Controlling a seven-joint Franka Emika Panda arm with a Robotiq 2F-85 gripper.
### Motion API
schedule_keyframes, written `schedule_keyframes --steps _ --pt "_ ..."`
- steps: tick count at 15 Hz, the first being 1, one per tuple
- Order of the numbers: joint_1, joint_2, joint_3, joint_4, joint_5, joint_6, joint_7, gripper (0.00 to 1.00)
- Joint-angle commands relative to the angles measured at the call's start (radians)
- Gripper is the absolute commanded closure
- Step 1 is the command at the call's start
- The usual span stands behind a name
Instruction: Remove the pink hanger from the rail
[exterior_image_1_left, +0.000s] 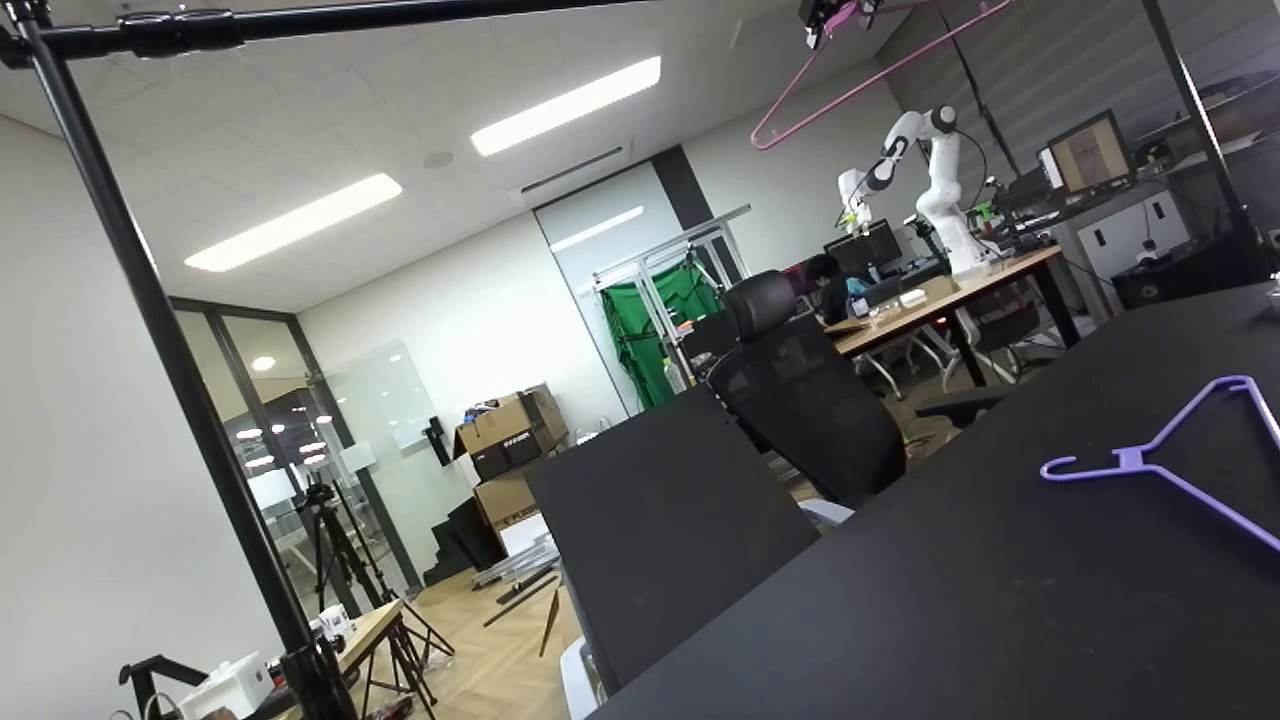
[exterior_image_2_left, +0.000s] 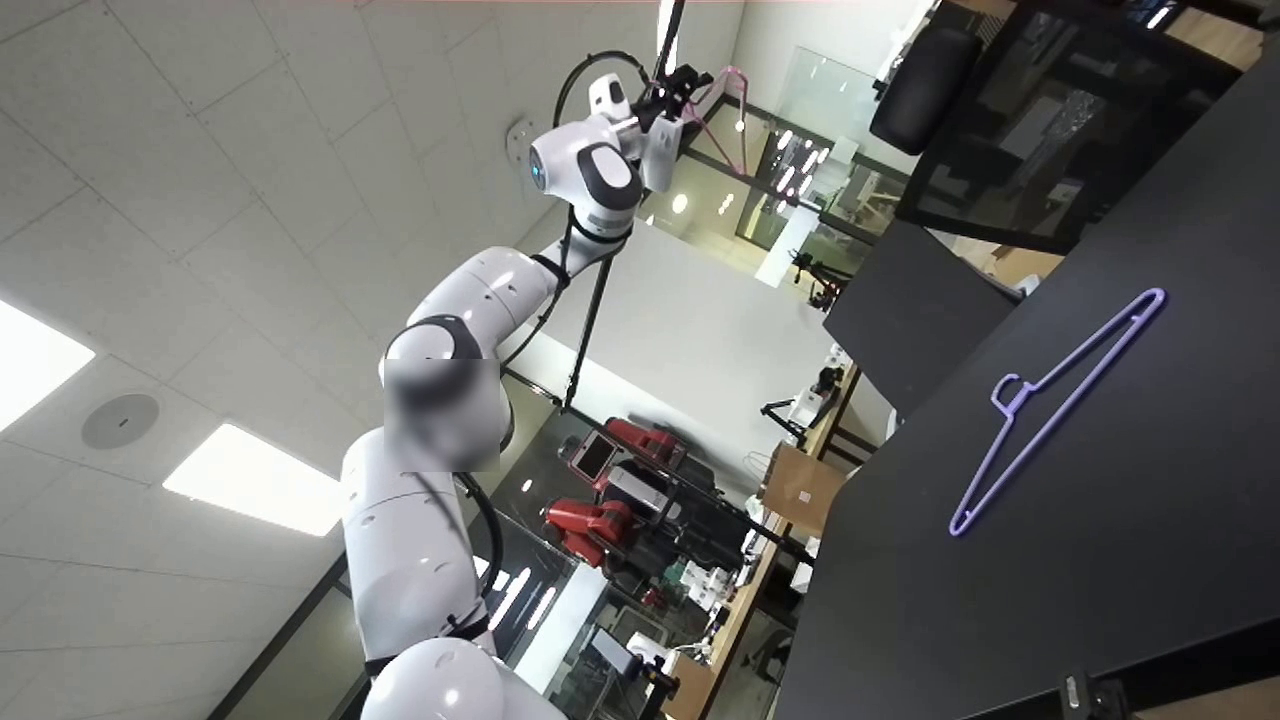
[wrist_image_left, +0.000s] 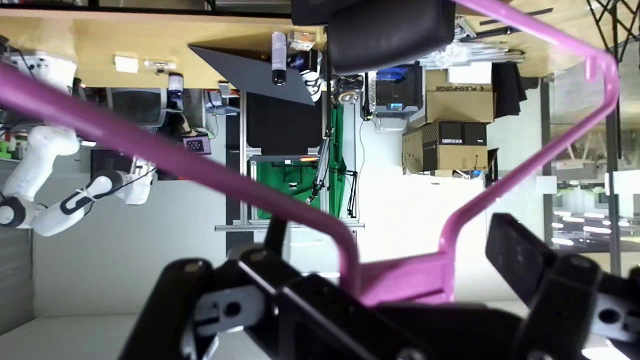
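The pink hanger hangs high up in both exterior views. In the wrist view its neck plate lies between the fingers, and its arms spread out beyond. The hook is hidden behind the gripper body. My gripper is open around the neck, with the right finger pad apart from it. The left finger is partly covered by a hanger arm. The gripper also shows at the hanger in both exterior views. The rail is black and horizontal; it passes behind the arm in an exterior view.
A purple hanger lies on the black table, also seen in an exterior view. A slim black upright pole carries the rail. A black office chair stands beyond the table.
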Motion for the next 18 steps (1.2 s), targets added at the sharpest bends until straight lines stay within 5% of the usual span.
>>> schedule_keyframes --steps 1,3,4,6,16,18 --pt "-0.075 0.075 0.11 0.174 -0.121 -0.051 0.119 0.0" --pt "-0.055 0.084 0.095 0.201 -0.096 -0.069 0.088 0.01" --pt "-0.058 0.081 0.105 0.205 -0.102 -0.081 0.085 0.25" --pt "-0.053 0.072 0.102 0.205 -0.103 -0.104 0.079 0.29" --pt "-0.041 0.003 0.089 0.174 -0.109 -0.339 0.096 0.99" --pt "-0.038 -0.012 0.084 0.168 -0.113 -0.364 0.097 1.0"
